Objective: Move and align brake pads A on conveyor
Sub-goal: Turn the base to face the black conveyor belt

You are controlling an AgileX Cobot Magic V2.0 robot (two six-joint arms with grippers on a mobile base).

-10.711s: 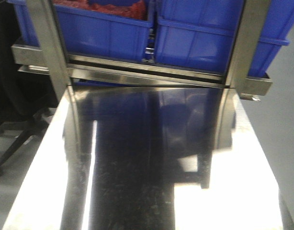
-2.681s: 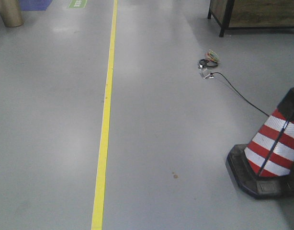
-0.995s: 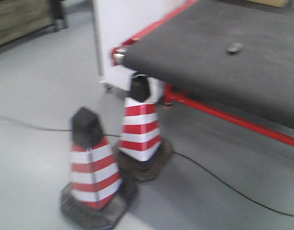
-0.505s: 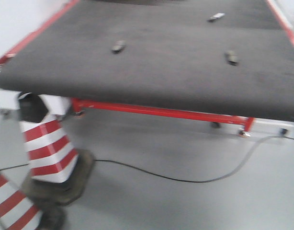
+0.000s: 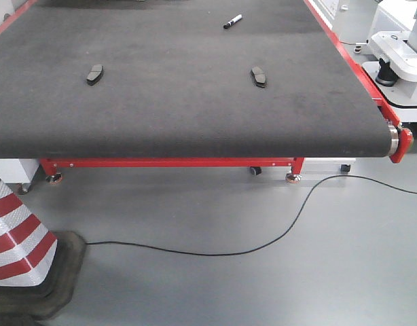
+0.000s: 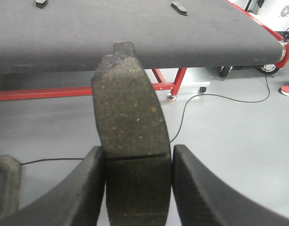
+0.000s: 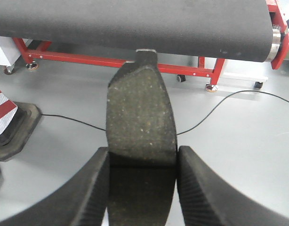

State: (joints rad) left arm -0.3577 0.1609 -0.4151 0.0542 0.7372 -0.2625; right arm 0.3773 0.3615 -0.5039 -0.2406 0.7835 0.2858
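conveyor [image 5: 195,102]: wide dark matte belt on a red frame, red stripe down each long edge, roller end at the right in the front view. it stands on a grey floor.

pads on the belt: two. left pad [image 5: 94,74] lies flat toward the belt's left side; right pad [image 5: 259,76] lies flat right of centre, well apart from the first. both are angled slightly differently, not lined up. the same two show small at the top of the left wrist view, at [image 6: 41,3] and [image 6: 179,8].

left gripper [image 6: 137,186]: two black ribbed fingers [image 6: 83,188] pinching a third pad [image 6: 130,141] by its lower end. the pad points forward toward the belt edge, speckled friction face up, thin groove across it just above the fingers. it is held off the belt, over the floor.

right gripper [image 7: 141,188]: black ribbed fingers [image 7: 205,193] clamped on a fourth pad [image 7: 141,117], same pose, backing tab at the far tip, held short of the belt, over the floor.

marker pen [image 5: 232,22]: black and white, lying on the far part of the belt.

cone [image 5: 18,244]: red and white striped, black base, on the floor at lower left.

cable [image 5: 263,241]: thin, black, snaking over the floor under the belt's front edge.

white machine [image 5: 399,54]: beside the belt's right end.
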